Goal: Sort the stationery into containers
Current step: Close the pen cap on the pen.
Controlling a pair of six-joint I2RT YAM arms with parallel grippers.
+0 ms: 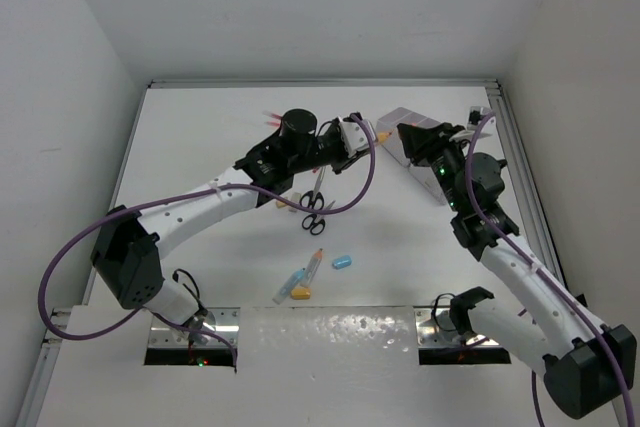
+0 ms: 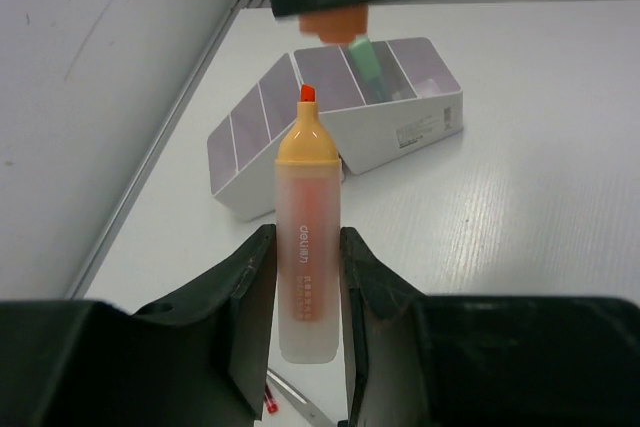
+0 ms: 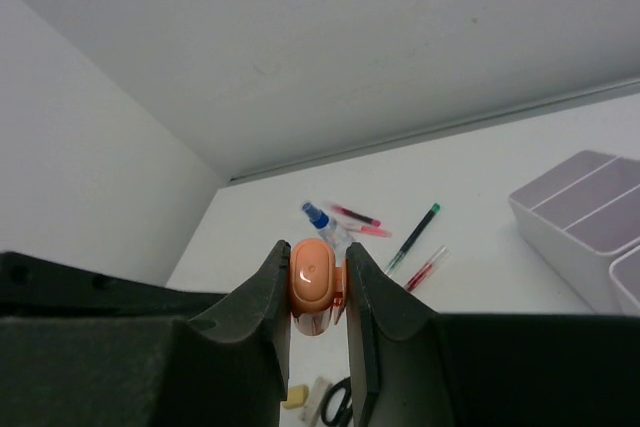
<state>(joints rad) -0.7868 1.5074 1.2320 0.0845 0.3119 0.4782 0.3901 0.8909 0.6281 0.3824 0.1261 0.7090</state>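
I take the step in hand to be seating the orange cap (image 3: 312, 282) on the highlighter (image 2: 306, 187) before it goes into the white organiser (image 2: 400, 132). Both pieces hang on the near side of the organiser. In the left wrist view the cap sits just above the orange nib, not touching it and set a little to one side.

To do this well I would keep the left arm steady and move only the right. First I would bring the cap's mouth onto the barrel's line, then close the gap slowly along that line. The barrel is gripped low down, so a push that lands off-centre could tilt it or slide it between the pads.

The left gripper (image 2: 304, 247) has its jaws drawn in narrow, pressing both sides of the frosted barrel, with the nib pointing towards the organiser. The right gripper (image 3: 318, 252) is closed a little further on the cap, pinching it from both sides. Its rounded closed end faces that wrist camera, so I judge that the mouth points away.

A pale green piece (image 2: 368, 62) already stands in one of the organiser's compartments. The scissors (image 1: 314, 217) lie on the table, well apart from the organiser.
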